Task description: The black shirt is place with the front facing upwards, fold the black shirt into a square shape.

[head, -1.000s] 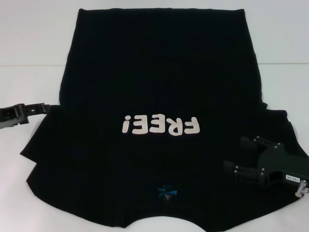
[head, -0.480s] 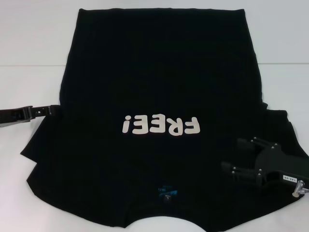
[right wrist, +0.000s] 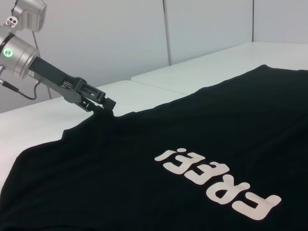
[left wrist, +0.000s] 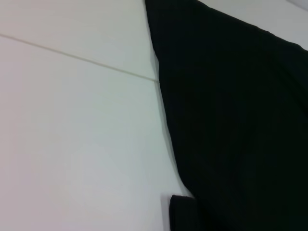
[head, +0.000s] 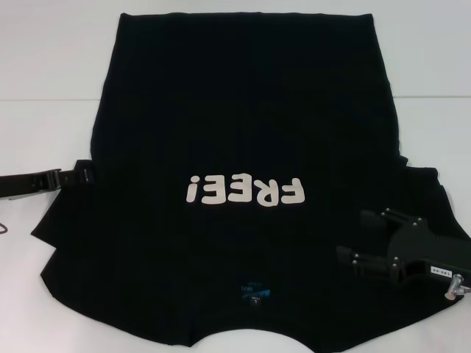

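Left jaws (head: 82,175) are open at the shirt's (head: 243,125) 9 o'clock edge; right jaws (head: 352,250) spread at 4 o'clock. Shirt flat on the table (head: 44,66). Pinch only the sleeve layer before lifting.

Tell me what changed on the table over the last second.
The left gripper came down and inward, and its tip now meets the black shirt at the left armpit edge; its jaws are still open. The right gripper, open above the right sleeve, stayed about where it was. The shirt itself stayed flat, lettering up.
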Controlling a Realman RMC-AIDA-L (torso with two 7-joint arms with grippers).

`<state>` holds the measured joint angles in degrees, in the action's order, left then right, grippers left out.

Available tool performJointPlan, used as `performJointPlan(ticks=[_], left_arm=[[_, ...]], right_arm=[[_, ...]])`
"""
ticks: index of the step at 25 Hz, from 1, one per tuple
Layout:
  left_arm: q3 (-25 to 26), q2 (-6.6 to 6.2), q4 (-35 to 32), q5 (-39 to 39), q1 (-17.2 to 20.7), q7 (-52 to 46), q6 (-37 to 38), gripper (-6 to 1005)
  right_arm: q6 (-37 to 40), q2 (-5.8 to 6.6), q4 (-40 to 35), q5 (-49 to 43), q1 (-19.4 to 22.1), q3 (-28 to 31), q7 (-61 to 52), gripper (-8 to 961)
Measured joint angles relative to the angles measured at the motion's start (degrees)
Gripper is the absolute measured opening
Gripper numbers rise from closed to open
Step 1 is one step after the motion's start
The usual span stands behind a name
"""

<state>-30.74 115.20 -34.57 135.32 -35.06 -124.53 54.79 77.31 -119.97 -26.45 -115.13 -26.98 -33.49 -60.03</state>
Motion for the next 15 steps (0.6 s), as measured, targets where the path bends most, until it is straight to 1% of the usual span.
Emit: performJointPlan(ticks=[15], left_arm=[[0.30,0.02,0.48,0.12,0.39,-0.13,0.17,879]], right_arm=[[0.04,0.01,0.09,0.00,0.37,0.01,0.00,913]])
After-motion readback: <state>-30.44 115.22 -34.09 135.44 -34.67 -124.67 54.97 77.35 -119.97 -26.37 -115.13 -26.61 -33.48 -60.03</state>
